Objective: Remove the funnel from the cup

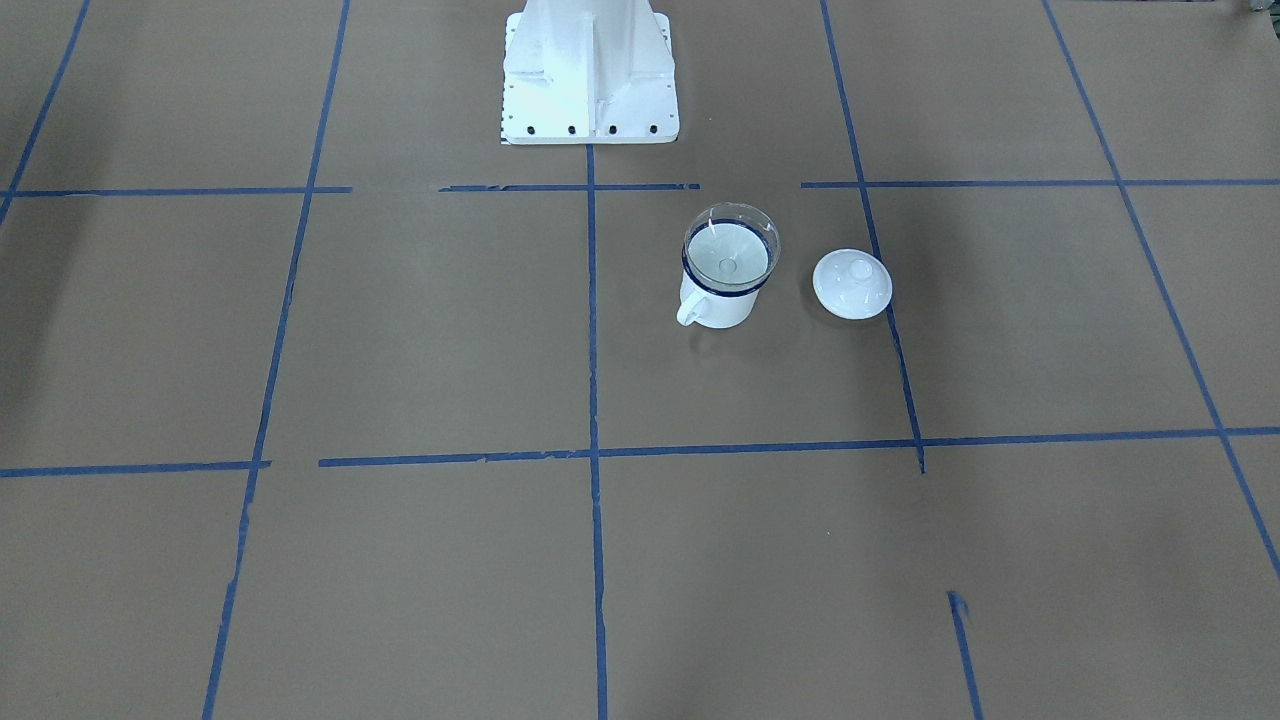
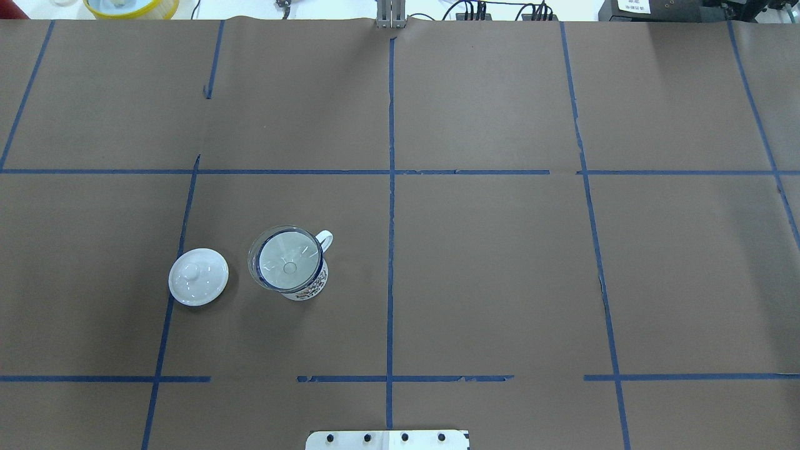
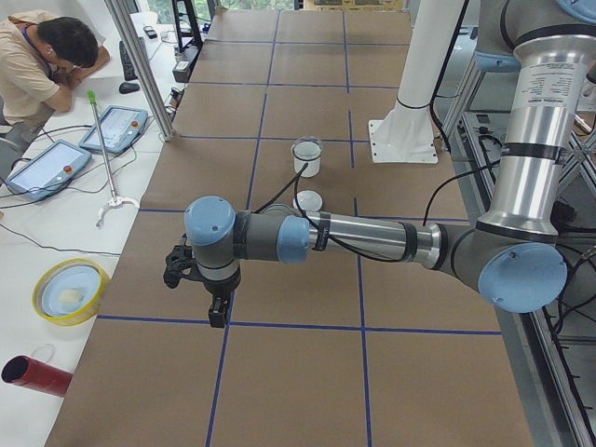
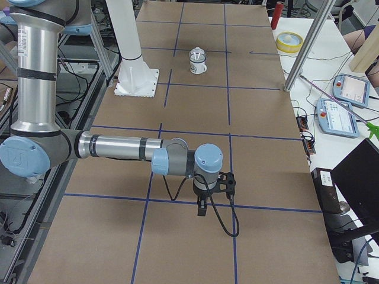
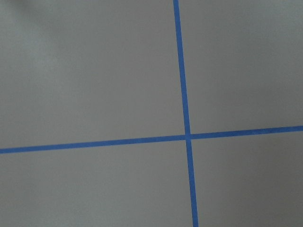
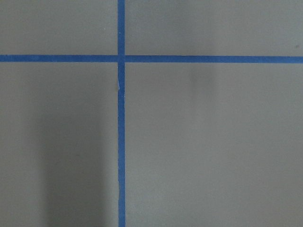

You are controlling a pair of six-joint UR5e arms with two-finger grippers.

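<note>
Counting on the desk (image 2: pixel 500 281): one funnel (image 2: pixel 286 259), one cup (image 2: pixel 310 289), one white domed lid (image 2: pixel 199 277), two arms. Found the funnel seated on the mouth of the cup, wide rim well above the blue edge. Found the lid just beside the cup, not touching, on the side away from the handle.

Showed no arm in the overhead and front-facing views (only the white base (image 1: pixel 590 70)); showed both arms in the side views alone. Reached out low and level over the desk, well apart from the cup, with the left end effector (image 3: pixel 216 318) and the right end effector (image 4: pixel 202 208) pointing down. Could not tell how far either stood open; saw nothing in them. Caught only blue tape lines through both wrist cameras.
</note>
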